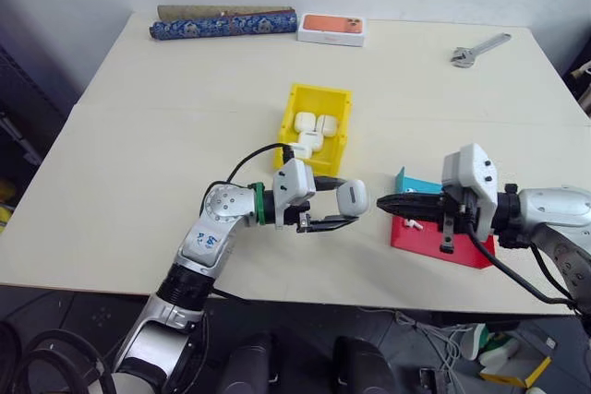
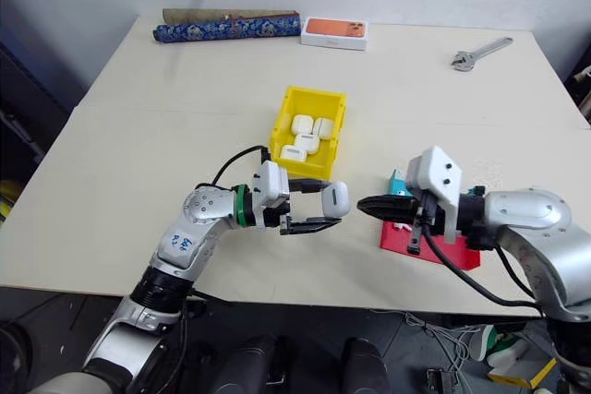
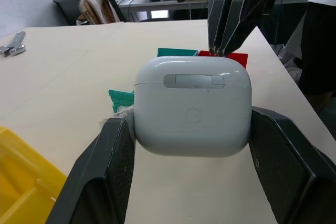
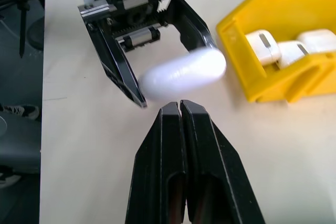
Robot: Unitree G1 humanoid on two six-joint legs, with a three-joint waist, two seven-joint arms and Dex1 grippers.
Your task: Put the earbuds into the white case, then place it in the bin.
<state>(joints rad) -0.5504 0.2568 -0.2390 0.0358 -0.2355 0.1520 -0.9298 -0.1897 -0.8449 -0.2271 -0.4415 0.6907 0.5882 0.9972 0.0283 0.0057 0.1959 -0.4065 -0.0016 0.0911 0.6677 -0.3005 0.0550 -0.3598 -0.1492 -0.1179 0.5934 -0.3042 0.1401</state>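
- Pale tabletop point(image 1: 166, 136) against a white wall carries the yellow bin point(image 1: 315, 126) near centre; a wrench point(image 1: 480, 50) lies at two o'clock, and an orange-topped box point(image 1: 332, 29) and a rolled blue cloth point(image 1: 222, 25) at twelve.
- Left gripper point(image 1: 328, 211) is clamped on the white case point(image 1: 353, 198), lid closed, held above the table at six o'clock from the bin.
- Right gripper point(image 1: 392, 205) is clenched tight, empty, tips just beside the case at its three o'clock, over the red tray point(image 1: 434, 242).
- Several white cases point(image 1: 312, 129) already sit in the bin.
- Judgement: with the lid down, carry the case toward twelve o'clock, clear the low lip, release only once inside; back the right tips away first.
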